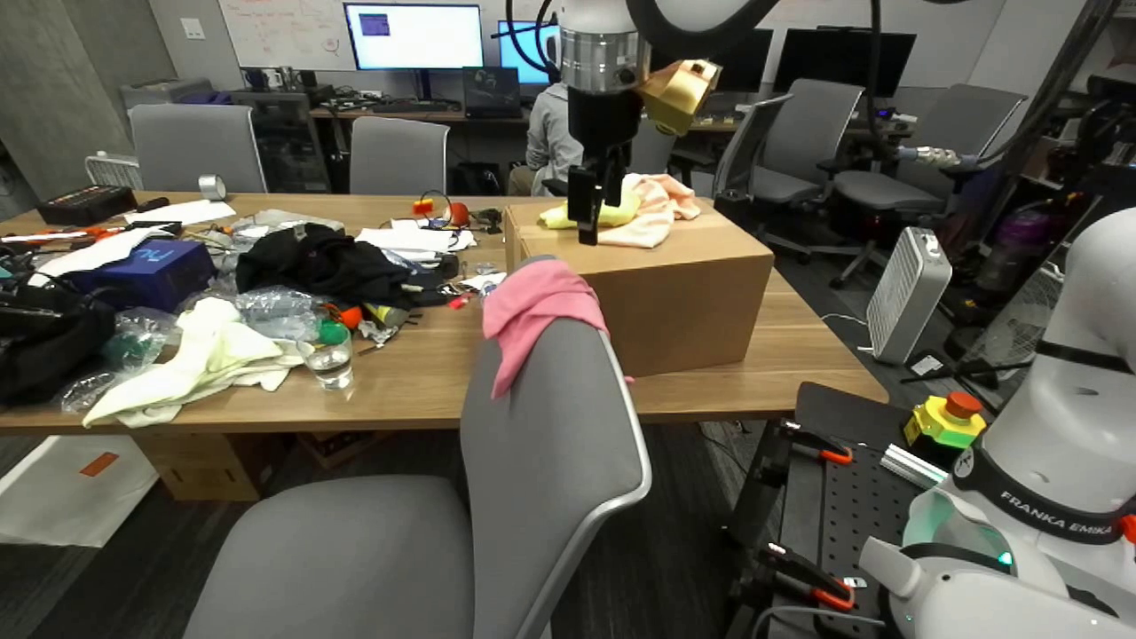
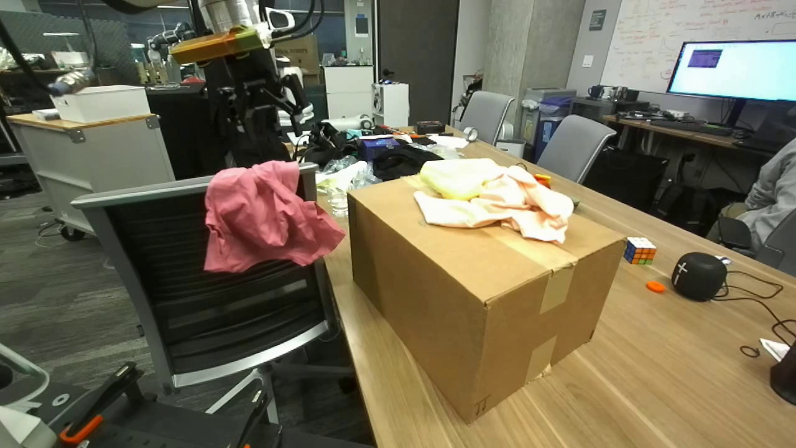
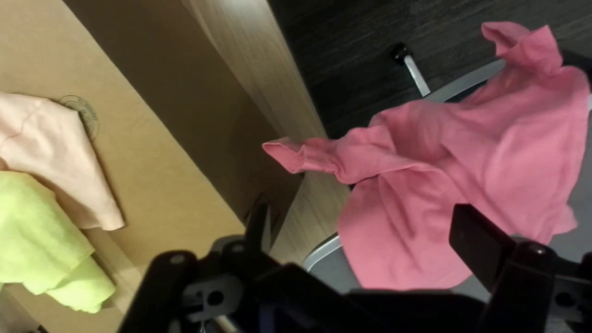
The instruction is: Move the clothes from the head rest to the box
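Note:
The pink garment [image 1: 546, 306] is draped over the head rest [image 2: 140, 194] of the grey chair, hanging down both sides. On top of the closed brown box [image 2: 416, 292] lie the pale peach garment [image 2: 528, 202] and the yellow-green one [image 2: 457, 177], bunched against each other. My gripper [image 1: 600, 220] points downward in the air, its jaws wide apart and nothing held. From the wrist view, the pink garment [image 3: 462, 175] shows beyond and between the fingers [image 3: 476, 245], apart from them. The peach garment [image 3: 55, 157] and yellow-green garment [image 3: 41, 236] appear at the left there.
The box stands on a wooden table [image 2: 659, 348] right beside the chair back. Left on the table are a pale cream-green cloth [image 1: 200, 364], a glass of water [image 1: 330, 364], black garments [image 1: 319, 266] and a blue box [image 1: 146, 271]. A speaker [image 2: 699, 275] sits past the box.

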Motion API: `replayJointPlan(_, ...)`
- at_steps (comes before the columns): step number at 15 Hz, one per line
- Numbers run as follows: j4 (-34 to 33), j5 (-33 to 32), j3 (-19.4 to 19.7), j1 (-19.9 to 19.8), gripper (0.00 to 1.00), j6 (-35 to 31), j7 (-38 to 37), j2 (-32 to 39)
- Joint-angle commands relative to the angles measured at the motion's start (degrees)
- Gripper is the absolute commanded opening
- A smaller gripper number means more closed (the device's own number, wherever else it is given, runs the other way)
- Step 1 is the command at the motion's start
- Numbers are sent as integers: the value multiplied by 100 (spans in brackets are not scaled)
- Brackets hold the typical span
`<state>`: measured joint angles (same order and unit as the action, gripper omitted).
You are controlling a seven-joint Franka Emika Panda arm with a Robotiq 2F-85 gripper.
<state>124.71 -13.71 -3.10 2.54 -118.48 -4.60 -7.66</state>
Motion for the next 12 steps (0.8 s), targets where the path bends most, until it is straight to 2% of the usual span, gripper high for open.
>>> replayJointPlan(1, 362, 242, -141, 177, 100, -119, 277, -242)
replayJointPlan(8, 580, 397, -392, 430, 100, -235, 197, -214)
replayJointPlan(12, 696, 320, -460, 474, 100, -712, 160, -147)
